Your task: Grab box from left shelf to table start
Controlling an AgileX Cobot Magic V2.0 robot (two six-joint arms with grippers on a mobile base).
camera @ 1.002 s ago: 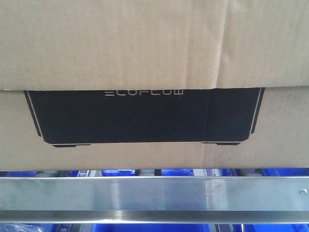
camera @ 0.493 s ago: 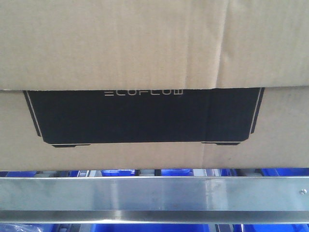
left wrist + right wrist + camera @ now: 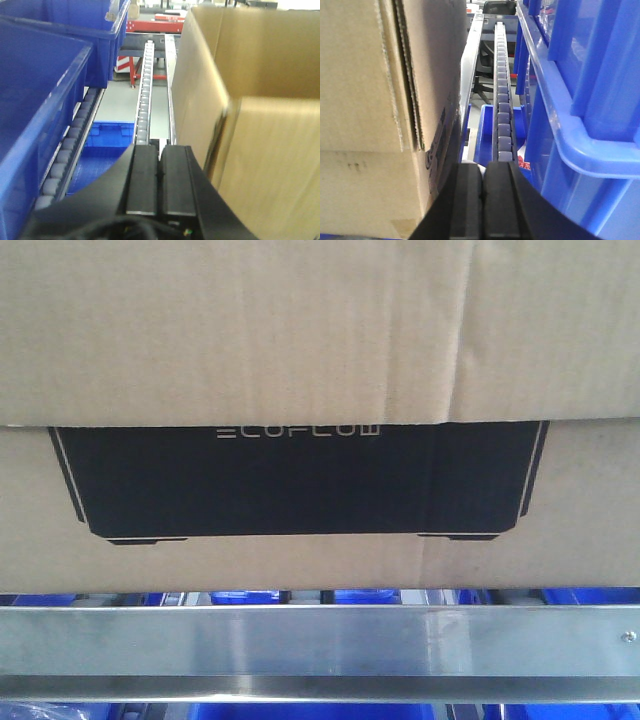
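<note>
The cardboard box (image 3: 300, 330) overruns the front view's top and both side edges. Its folded flap covers the upper part of the black printed panel (image 3: 290, 485), right down to the "ECOFLOW" lettering (image 3: 299, 432). The silver shelf rail (image 3: 300, 640) and the box mask most of the blue bins (image 3: 245, 595) behind. In the left wrist view the box's near corner is blurred. In the right wrist view, dark print (image 3: 435, 150) on its side is too small to read.

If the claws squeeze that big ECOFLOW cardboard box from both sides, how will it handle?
The cardboard box is corrugated with a loose flap, so its walls will probably flex. It fills the front view, so likely bulky. The roller track beside it suggests it may slide readily.
</note>
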